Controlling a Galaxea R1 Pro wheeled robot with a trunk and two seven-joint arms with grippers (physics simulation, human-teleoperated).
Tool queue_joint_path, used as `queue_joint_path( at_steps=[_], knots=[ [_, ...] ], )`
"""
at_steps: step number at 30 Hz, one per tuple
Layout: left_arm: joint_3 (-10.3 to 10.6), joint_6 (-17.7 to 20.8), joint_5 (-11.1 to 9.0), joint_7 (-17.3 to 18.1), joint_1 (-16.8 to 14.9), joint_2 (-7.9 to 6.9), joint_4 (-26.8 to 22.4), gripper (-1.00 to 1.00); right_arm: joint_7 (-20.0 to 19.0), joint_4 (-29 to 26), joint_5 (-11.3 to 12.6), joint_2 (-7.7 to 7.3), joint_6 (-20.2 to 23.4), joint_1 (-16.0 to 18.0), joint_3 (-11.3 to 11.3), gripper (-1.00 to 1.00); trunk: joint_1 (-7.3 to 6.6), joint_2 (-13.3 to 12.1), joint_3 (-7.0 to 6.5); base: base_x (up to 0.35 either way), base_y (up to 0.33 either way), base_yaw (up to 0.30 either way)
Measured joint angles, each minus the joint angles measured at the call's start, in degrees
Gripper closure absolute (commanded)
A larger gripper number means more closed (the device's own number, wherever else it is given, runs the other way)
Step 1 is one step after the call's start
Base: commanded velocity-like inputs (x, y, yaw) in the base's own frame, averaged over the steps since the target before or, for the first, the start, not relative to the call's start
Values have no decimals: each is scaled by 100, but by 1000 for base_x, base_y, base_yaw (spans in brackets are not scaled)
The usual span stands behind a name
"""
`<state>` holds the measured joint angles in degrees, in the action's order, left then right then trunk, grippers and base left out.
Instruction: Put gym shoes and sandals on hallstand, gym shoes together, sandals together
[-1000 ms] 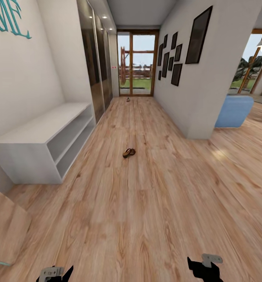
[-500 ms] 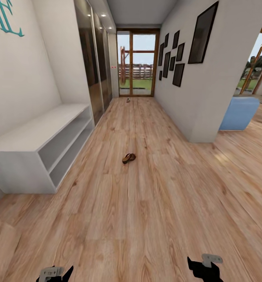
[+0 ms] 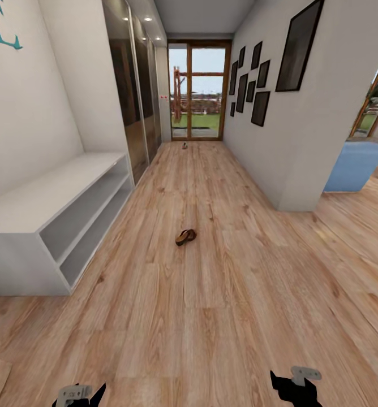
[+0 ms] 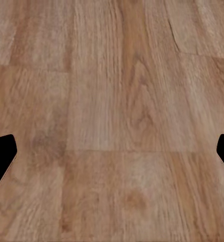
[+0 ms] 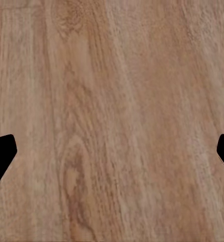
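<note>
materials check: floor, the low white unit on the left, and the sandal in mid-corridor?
Floor: wood-look planks, light brown, grain and knots visible, low sheen. Low white unit: flat matte pale panels, likely painted board or laminate, no grain showing. Sandal: dark brown strap, tan footbed, leather-like, too small to confirm.

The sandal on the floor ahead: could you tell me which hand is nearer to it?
Roughly equal. The left hand sits low left of the sandal, the right hand low right.
</note>
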<state>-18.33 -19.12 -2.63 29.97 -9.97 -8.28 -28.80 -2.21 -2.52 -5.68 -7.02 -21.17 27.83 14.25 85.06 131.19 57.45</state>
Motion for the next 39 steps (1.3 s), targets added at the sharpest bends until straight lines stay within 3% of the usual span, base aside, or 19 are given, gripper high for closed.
queue_joint_path(
  at_steps=[39],
  knots=[
    [2, 2, 0, 2, -1, -3, -1, -100, -1, -1, 0, 0, 1, -1, 0, -100, 0, 0, -1, 331, 106, -19]
  ],
)
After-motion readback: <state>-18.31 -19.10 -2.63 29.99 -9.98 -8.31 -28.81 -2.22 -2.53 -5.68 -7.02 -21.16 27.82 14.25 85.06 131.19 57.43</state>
